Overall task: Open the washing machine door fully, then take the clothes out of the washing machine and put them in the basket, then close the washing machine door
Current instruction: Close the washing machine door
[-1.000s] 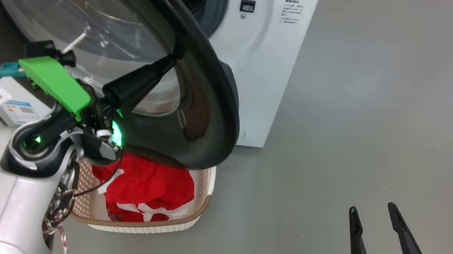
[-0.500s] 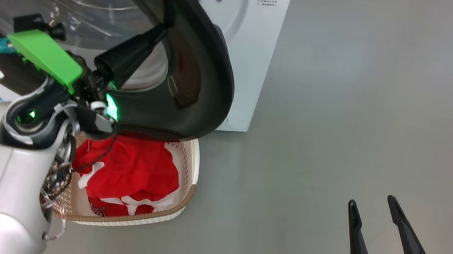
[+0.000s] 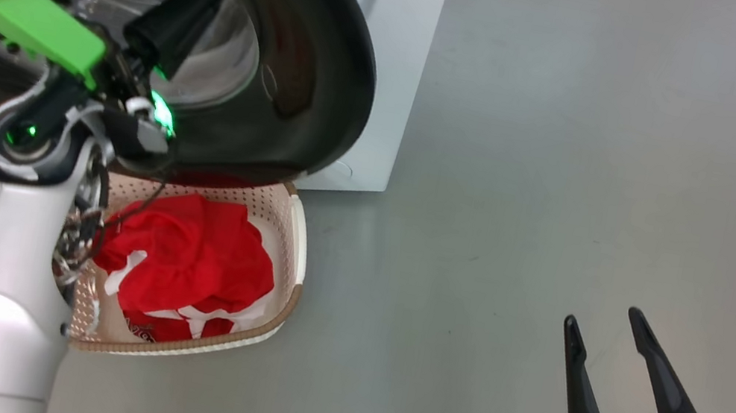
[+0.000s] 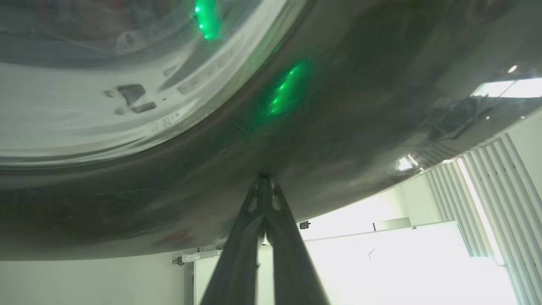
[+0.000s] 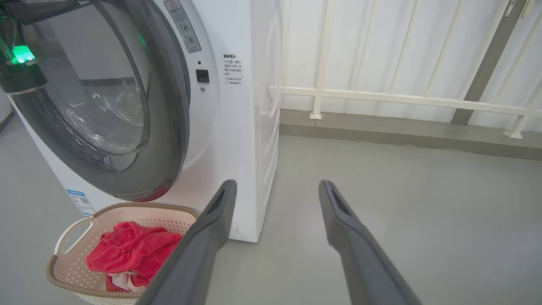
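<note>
Your left claw (image 4: 263, 181), pressed together, pointed tip-first against the black-rimmed round glass door (image 3: 336, 65) overhanging the cream perforated basket (image 3: 296, 254), while your right claw (image 3: 604, 316) stood spread over open grey floor (image 3: 573, 159).

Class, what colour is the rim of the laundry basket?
Brown, woven-look, on the cream basket; clearest in the right wrist view.

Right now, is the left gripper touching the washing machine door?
Touching. The left wrist view shows the left gripper, jaws shut, pressed tip-first against the glossy black rim of the washing machine door, with no gap between them.
</note>
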### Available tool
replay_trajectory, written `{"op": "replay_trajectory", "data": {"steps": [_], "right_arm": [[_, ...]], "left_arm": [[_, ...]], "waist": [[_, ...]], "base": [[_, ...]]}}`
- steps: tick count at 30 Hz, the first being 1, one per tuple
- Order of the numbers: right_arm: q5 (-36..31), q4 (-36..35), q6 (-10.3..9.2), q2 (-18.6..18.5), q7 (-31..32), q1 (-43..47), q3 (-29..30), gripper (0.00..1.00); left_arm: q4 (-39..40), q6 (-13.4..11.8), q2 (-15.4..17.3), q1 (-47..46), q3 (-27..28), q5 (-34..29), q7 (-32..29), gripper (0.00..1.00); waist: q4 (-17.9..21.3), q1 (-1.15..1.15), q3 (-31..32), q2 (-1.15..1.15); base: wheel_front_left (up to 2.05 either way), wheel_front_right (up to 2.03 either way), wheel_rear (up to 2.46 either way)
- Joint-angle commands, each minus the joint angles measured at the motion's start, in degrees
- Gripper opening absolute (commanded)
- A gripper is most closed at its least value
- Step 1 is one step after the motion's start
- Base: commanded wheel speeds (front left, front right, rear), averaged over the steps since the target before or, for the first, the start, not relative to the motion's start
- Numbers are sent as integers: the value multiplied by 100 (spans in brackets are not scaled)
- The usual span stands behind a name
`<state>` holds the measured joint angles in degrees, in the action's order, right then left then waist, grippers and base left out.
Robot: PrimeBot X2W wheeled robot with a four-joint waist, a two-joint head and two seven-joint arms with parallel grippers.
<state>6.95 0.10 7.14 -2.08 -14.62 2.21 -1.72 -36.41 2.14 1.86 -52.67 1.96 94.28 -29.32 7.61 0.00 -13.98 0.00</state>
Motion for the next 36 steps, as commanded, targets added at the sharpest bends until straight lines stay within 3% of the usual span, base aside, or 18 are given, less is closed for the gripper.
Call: {"op": "replay_trajectory", "data": {"steps": [1,23,32,36], "right_arm": [[-20,-125,35,-79,-21,-196,-146,100],[95,-19,35,-79,-36,-308,-159,100],[138,-1,35,-79,-37,-282,-112,100],[151,8,35,-79,-37,-250,-111,100]], "left_arm": [[84,85,178,-232,159,-33,81,0],[-479,333,139,-664,83,-170,411,0],[-32,464,120,-117,-39,-266,630,0],[264,412,111,266,-104,-307,861,0]], "waist": [[28,0,-26,0],[86,0,-121,0],[-87,0,30,0],[-200,0,134,0]], "base": [[0,0,0],[0,0,0],[0,0,0],[0,0,0]]}}
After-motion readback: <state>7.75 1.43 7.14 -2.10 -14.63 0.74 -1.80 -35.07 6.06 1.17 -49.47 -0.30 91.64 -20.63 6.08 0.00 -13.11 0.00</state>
